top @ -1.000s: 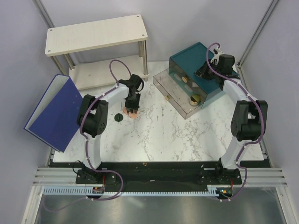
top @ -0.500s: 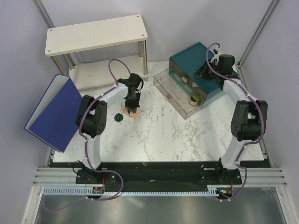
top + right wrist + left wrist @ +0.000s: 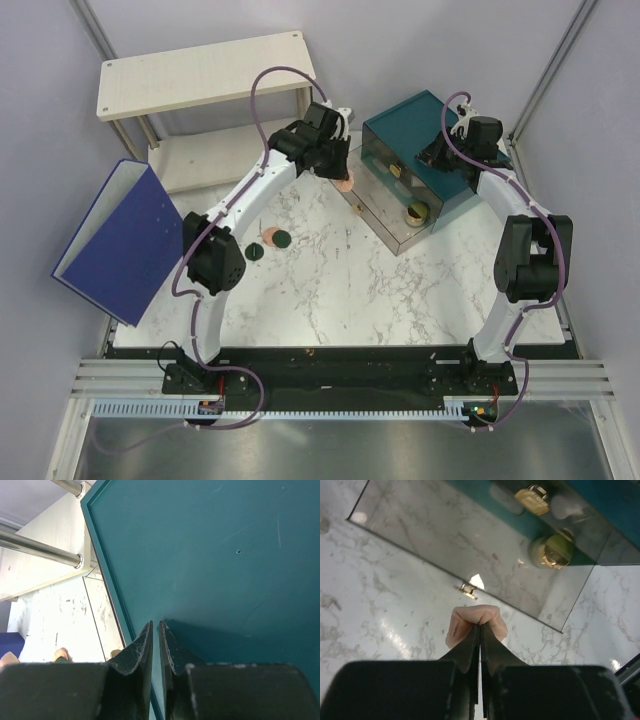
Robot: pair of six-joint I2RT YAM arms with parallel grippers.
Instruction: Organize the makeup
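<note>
I'm pinching a peach-pink powder puff by its rim in my left claw [image 3: 480, 627], hanging just off the clear drawer's [image 3: 445, 540] front edge. It's looking light, soft and squashy, so I'm guessing it could swivel on such a thin bite. My right claw [image 3: 155, 630] is sitting nearly closed, empty, over the teal box [image 3: 225, 555].

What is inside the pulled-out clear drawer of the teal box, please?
A gold-rimmed round tin sits in the clear drawer near the box end; the other visible floor looks bare. The left gripper, holding a peach-pink powder puff, covers one corner in the top view.
</note>
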